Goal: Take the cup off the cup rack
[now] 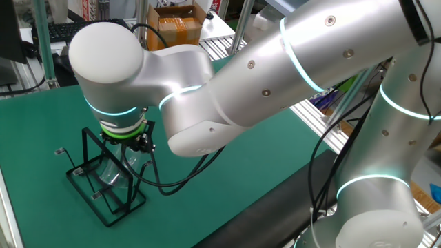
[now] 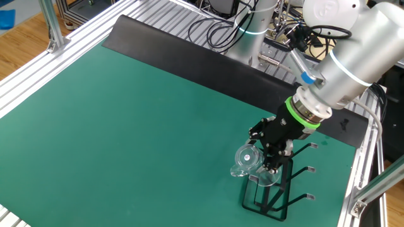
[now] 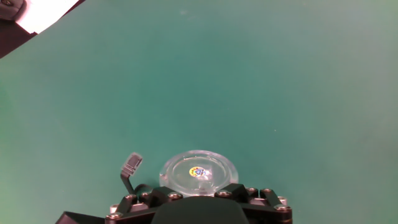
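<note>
The clear glass cup (image 2: 247,160) lies tilted at the black wire cup rack (image 2: 278,192), its flared base turned away from the frame. In the hand view its round base (image 3: 199,171), with a small sticker, sits right between my fingers. My gripper (image 2: 270,153) reaches down to the rack's upper part and its jaws stand open around the cup's sides. In the one fixed view the cup (image 1: 112,176) shows faintly inside the rack (image 1: 96,182), under my gripper (image 1: 136,143). I cannot tell whether the cup still hangs on a peg.
The rack stands on a green mat (image 2: 139,113). One pale-tipped peg (image 3: 131,164) sticks out just left of the cup. A black strip (image 2: 189,53) and aluminium rails border the mat's far side. A cable (image 1: 172,184) trails from my wrist beside the rack.
</note>
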You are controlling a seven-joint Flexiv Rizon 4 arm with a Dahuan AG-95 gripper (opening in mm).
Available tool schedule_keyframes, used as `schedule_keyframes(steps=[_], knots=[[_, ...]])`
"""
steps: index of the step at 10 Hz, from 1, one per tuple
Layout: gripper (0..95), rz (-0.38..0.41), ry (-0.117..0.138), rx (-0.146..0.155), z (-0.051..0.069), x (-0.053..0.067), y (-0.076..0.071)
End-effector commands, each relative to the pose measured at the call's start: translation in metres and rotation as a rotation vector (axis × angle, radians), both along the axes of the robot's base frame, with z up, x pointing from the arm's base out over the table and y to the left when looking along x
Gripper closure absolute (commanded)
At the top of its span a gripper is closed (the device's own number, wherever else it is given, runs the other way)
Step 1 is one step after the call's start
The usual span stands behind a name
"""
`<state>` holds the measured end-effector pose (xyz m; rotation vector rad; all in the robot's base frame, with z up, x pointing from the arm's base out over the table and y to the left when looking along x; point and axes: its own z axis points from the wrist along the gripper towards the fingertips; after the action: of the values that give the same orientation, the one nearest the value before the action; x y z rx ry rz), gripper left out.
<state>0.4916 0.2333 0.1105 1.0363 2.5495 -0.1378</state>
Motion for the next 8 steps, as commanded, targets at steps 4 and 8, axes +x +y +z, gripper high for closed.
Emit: schedule_keyframes(steps=[4,8], knots=[[95.0,0.011,0.011,0.004,0.01,-0.002,-0.005],[95.0,0.017,0.041,0.036,0.025,0.004,-0.006]])
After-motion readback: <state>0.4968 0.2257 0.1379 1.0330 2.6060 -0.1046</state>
